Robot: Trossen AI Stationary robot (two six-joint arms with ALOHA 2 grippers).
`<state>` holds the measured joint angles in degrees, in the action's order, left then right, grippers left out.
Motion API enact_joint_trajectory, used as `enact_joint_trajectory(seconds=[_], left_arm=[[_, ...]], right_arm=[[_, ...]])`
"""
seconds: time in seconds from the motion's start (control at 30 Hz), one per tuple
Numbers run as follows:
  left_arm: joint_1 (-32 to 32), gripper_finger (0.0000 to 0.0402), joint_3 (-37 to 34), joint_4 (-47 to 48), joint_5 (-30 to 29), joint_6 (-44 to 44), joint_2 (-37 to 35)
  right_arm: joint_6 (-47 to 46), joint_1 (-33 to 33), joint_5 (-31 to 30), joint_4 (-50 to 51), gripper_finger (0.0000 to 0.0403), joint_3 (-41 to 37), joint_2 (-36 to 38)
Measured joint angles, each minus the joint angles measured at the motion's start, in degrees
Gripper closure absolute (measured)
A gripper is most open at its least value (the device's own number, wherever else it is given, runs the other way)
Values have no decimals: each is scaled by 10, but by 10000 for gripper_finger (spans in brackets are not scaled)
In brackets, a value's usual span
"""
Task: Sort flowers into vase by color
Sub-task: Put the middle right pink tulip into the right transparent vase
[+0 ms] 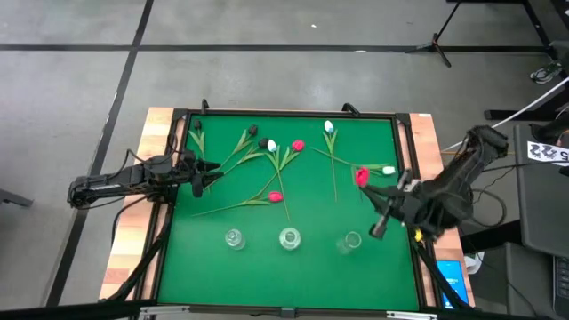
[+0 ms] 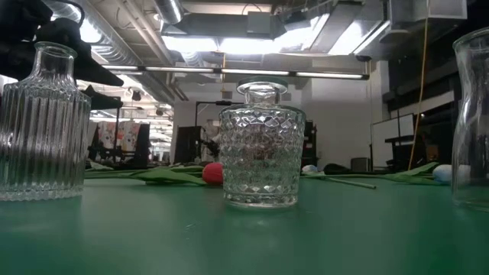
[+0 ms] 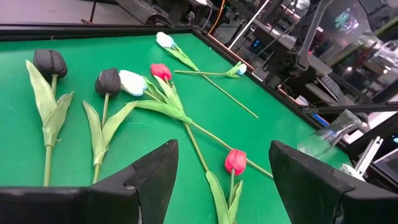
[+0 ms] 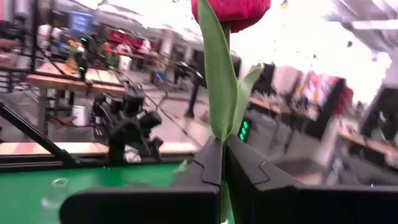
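Several tulips lie flat on the green table (image 1: 293,267): black heads (image 1: 252,131), white heads (image 1: 329,127) and red heads (image 1: 276,196), on long green stems. Three glass vases (image 1: 289,237) stand in a row near the front edge. My right gripper (image 1: 373,188) is over the table's right side, shut on a red tulip (image 1: 362,176). At the left edge my left gripper (image 3: 224,155) is open, with the lying flowers ahead of it. My right gripper pinches the red tulip's green stem (image 4: 222,149) between its two fingers, just below the leaves. The leaves and the red head (image 4: 231,9) stand out past the fingertips, clear of the table. The fingers hide the stem's lower end.
A ribbed vase (image 2: 42,130), a diamond-cut vase (image 2: 261,149) and a plain vase (image 2: 472,122) stand close to the low camera. A raised dark frame (image 1: 293,114) rims the table. Bare green cloth lies between the vases and the flowers.
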<state>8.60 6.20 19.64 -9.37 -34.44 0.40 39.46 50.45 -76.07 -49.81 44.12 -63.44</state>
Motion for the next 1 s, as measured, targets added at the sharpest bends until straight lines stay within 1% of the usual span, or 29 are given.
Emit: enact_joint_trajectory(seconds=[0.07, 0.2, 0.23, 0.37, 0.4, 0.43, 0.47, 0.53, 0.7, 0.87, 1.0], left_arm=[[0, 155, 0, 0, 0, 0, 0], [0, 155, 0, 0, 0, -1, 0], [0, 155, 0, 0, 0, -1, 0], [0, 155, 0, 0, -1, -1, 0], [0, 155, 0, 0, -1, -1, 0], [0, 155, 0, 0, -1, -1, 0], [0, 155, 0, 0, -1, -1, 0], [0, 155, 0, 0, -1, -1, 0], [0, 155, 0, 0, -1, -2, 0], [0, 155, 0, 0, -2, -3, 0], [0, 155, 0, 0, -3, -14, 0]], right_arm=[[0, 12, -4, -55, 396, 0, -28], [2, 16, 16, -169, 396, 0, -79], [9, 17, 34, -202, 396, 0, -87], [64, 22, 158, -322, 396, 7, -111], [81, 31, 174, -341, 396, 11, -114], [99, 42, 173, -360, 396, 16, -115], [117, 56, 159, -377, 397, 23, -115], [138, 85, 112, -401, 399, 37, -114], [158, 141, 46, -398, 399, 70, -114], [181, 147, 16, -394, 400, 67, -115], [163, 134, 18, -400, 401, 37, -117]])
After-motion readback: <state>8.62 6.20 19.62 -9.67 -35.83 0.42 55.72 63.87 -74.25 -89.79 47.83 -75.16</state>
